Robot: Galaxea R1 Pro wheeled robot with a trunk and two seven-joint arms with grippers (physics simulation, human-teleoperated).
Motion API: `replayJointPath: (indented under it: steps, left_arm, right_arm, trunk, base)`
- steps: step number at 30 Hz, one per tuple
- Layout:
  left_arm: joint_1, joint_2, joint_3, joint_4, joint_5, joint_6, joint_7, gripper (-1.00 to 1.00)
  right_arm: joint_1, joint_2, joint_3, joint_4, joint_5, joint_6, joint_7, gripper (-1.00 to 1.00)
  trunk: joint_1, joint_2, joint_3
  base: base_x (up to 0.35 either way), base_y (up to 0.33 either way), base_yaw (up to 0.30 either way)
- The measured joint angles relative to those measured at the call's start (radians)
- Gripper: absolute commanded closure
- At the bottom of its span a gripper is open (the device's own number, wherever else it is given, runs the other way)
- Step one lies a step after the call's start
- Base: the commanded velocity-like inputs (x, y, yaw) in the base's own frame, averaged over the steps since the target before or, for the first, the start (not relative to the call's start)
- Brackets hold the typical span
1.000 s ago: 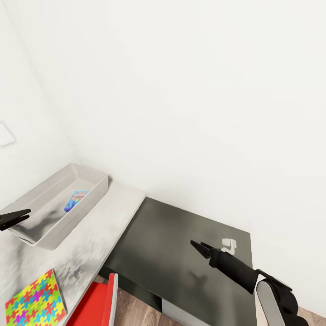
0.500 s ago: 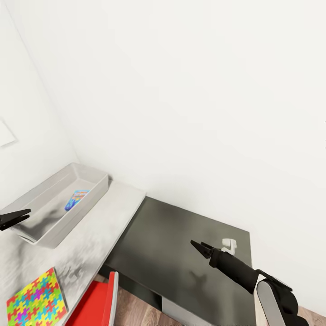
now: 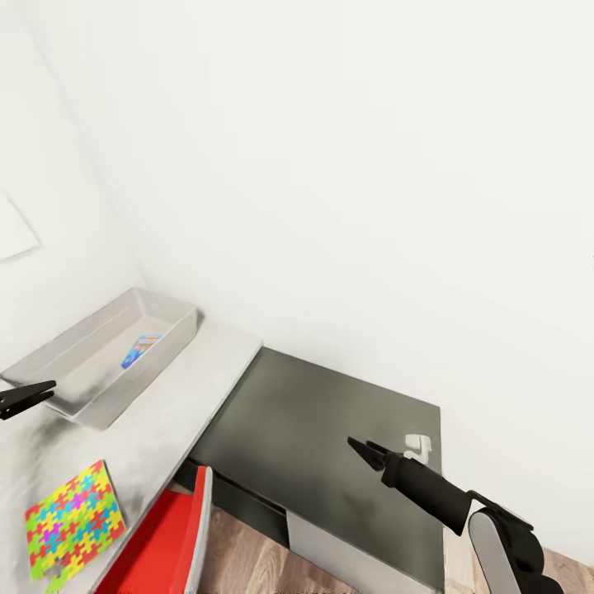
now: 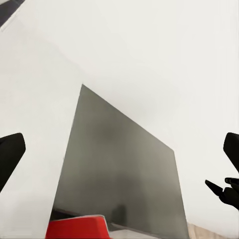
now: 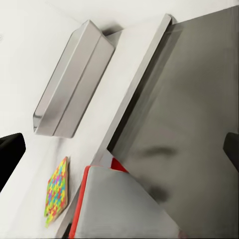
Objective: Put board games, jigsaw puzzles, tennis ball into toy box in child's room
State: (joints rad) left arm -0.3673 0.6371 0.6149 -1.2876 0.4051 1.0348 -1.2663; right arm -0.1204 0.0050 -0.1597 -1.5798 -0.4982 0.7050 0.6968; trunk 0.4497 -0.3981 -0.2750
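The light grey toy box (image 3: pixel 148 373) stands on the grey table (image 3: pixel 181 404) in the corner by the white wall. A flat blue printed game box (image 3: pixel 141 350) lies inside it. One multicolour jigsaw puzzle (image 3: pixel 73 520) lies flat near the table's front edge. My left gripper (image 3: pixel 29 394) hovers open beside the toy box's near end, holding nothing. My right gripper (image 3: pixel 367 452) is open and empty above the dark cabinet (image 3: pixel 322 421). The right wrist view looks across the toy box (image 5: pixel 69 84), the puzzle (image 5: pixel 57 191) and the table (image 5: pixel 119 79). The bed and the tennis ball are out of view.
A red chair (image 3: pixel 157 544) stands pushed against the table's front, seen too in the right wrist view as the chair (image 5: pixel 119 204). A small white object (image 3: pixel 418 446) sits on the dark cabinet beside the right gripper. Wood-plank floor (image 3: pixel 247 553) lies below.
The head view has swung, so table, toy box and cabinet shifted in the picture. Both arms keep the same pose, grippers still open.
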Motion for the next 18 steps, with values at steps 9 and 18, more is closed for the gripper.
replayJointPath:
  steps: [9,18]
  left_arm:
    - [0.000,0.000,0.000,-0.001,0.000,0.000,-0.001,-1.00]
    - [0.000,0.000,0.000,-0.001,0.000,0.000,-0.005,-1.00]
  right_arm:
    - [0.000,0.001,0.002,0.000,0.000,-0.001,0.000,-1.00]
    - [0.000,0.001,0.002,0.000,0.000,-0.001,0.002,-1.00]
  trunk:
    - [0.000,0.000,0.010]
    - [0.000,0.000,0.023]
  base:
    - [-0.041,-0.089,0.088]
    - [-0.006,-0.012,0.092]
